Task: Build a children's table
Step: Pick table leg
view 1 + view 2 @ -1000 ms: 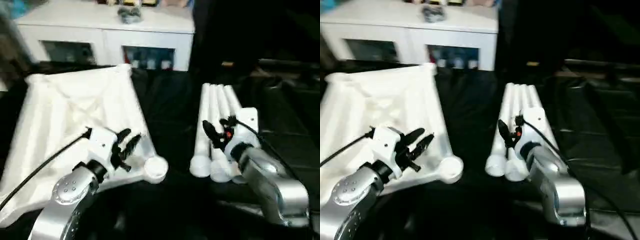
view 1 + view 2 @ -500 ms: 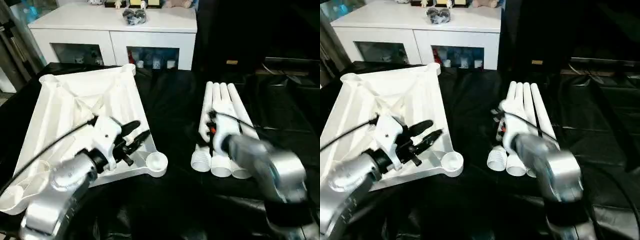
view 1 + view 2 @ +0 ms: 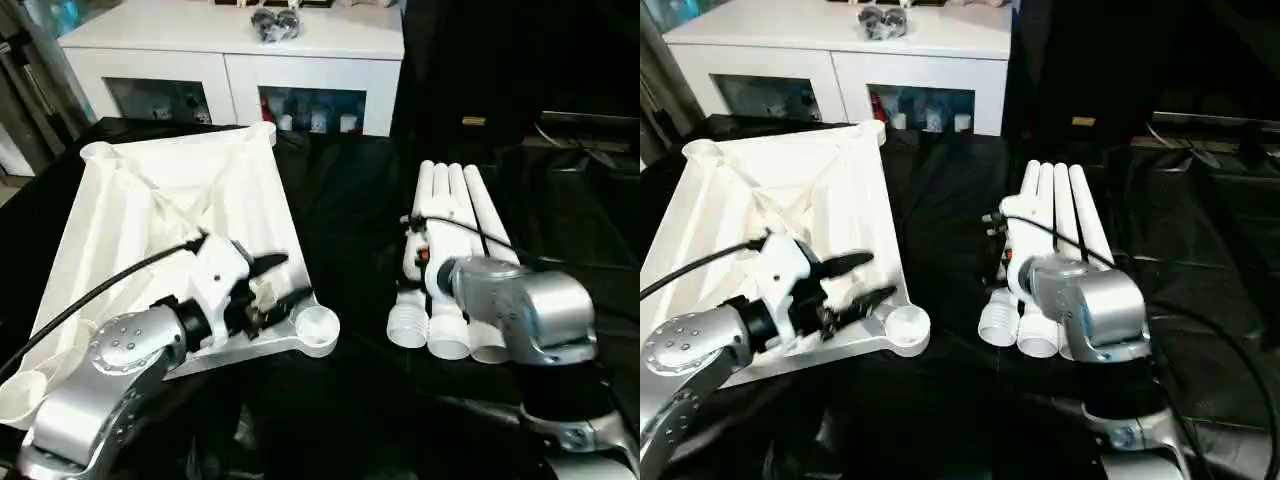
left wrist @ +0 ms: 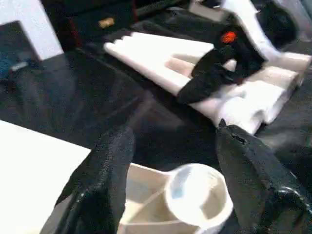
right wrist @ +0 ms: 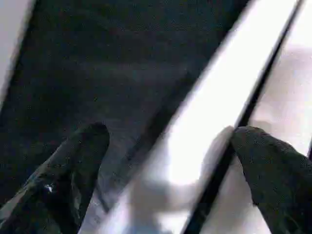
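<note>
The white tabletop point(image 3: 150, 200) lies ribbed side up on the left, with a round corner socket point(image 3: 318, 325) at its near right corner. My left gripper point(image 3: 283, 280) hangs open just over the edge beside that socket point(image 4: 197, 192), holding nothing. Several white tubular legs point(image 3: 455, 200) lie side by side on the right, threaded ends toward me. My right gripper point(image 3: 412, 240) is lowered over the leftmost leg point(image 5: 209, 122) and stands open, one finger point(image 5: 73, 170) on each side of the tube, not closed on it.
Black cloth point(image 3: 350, 200) covers the work surface. A white glass-door cabinet point(image 3: 230, 60) stands behind, with small dark items point(image 3: 275, 22) on top. A black cable point(image 3: 110, 290) runs from my left wrist across the tabletop.
My right forearm has swung round and its gripper has dropped onto the leftmost leg. The left gripper has edged toward the corner socket. The camera also shifted.
</note>
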